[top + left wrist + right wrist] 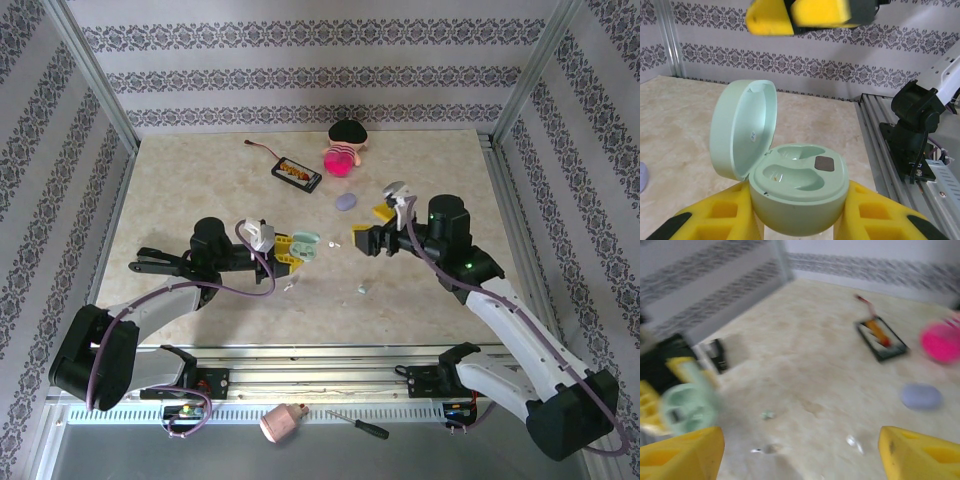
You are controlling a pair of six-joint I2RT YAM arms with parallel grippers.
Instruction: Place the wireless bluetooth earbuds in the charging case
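Loosely on the table [200,180], a mint earbud [362,289] lies right of the case [306,243] and nearer the arm bases; a white piece [290,287] lies just on the case's near side. The case stands open, lid upright, both wells empty, clamped between the yellow fingers [715,215] of the left gripper [298,246]. The right gripper [370,222] hovers right of the case, fingers spread wide, holding nothing.

Mint-green charging case [797,192], lid up, both wells empty; tiny mint earbud [362,289] loose nearby, outside it.
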